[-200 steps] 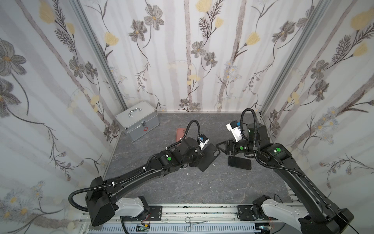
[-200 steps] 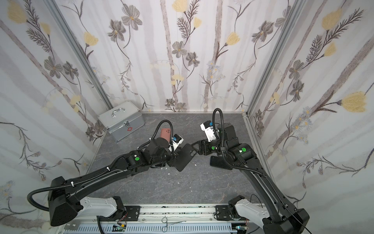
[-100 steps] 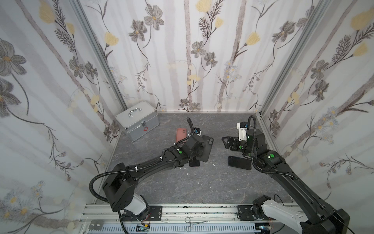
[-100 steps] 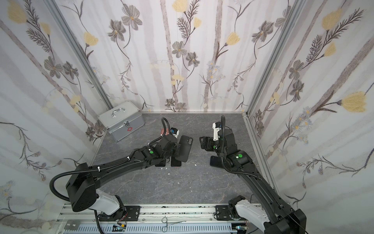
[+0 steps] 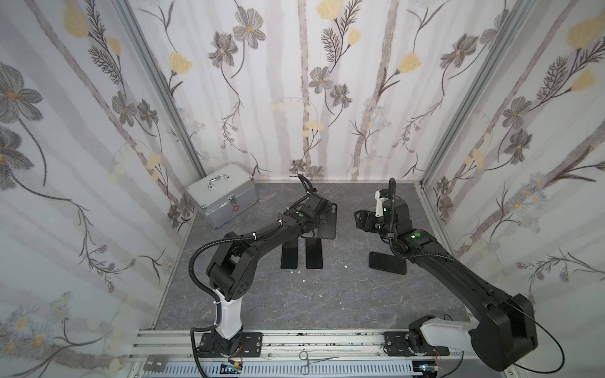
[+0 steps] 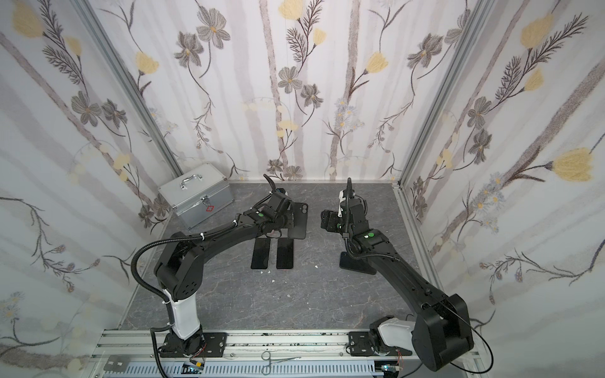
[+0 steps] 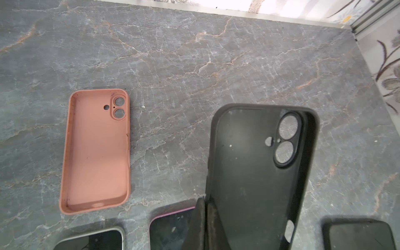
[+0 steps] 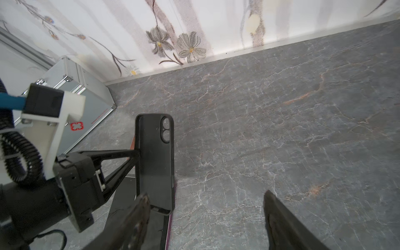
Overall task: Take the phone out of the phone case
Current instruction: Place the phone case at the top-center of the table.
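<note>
The left gripper (image 8: 136, 154) pinches the edge of the empty black case (image 8: 154, 160). Near the case, the right gripper (image 8: 205, 194) hangs spread wide, holding nothing.

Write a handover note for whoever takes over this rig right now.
Left gripper: shut on the rim of the empty matte black phone case, held upright above the grey marbled table.
Right gripper: open, empty.
A flat black phone lies beside the right arm. Two more dark phones lie side by side mid-table, and an empty salmon-pink case lies nearby.
Done: the black case holds no phone.
Left: probably just setting the case down.
</note>
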Controlling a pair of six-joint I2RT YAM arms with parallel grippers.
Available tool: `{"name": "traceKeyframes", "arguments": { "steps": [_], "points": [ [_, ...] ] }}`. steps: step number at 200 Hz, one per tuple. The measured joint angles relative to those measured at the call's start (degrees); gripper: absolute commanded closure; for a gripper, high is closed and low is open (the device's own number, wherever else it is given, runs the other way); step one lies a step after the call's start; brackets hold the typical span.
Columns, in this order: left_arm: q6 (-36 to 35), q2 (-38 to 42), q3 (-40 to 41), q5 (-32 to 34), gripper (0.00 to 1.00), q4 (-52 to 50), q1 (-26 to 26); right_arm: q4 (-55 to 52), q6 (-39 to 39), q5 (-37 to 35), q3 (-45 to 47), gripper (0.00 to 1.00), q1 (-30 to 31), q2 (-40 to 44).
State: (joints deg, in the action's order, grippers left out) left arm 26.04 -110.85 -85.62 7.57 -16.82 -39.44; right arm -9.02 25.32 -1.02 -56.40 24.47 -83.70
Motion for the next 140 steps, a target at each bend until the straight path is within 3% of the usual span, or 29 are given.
{"name": "traceKeyframes", "arguments": {
  "steps": [65,140],
  "points": [
    [-3.4,-7.1,-6.4,-1.2,1.00,-3.5,4.6,2.9,-0.8,8.0,-8.2,0.32,0.0,-15.9],
    [-4.8,-14.2,-13.3,-3.3,1.00,-5.4,8.3,4.2,0.2,12.5,-17.7,0.33,0.2,-29.2]
  ]
}}
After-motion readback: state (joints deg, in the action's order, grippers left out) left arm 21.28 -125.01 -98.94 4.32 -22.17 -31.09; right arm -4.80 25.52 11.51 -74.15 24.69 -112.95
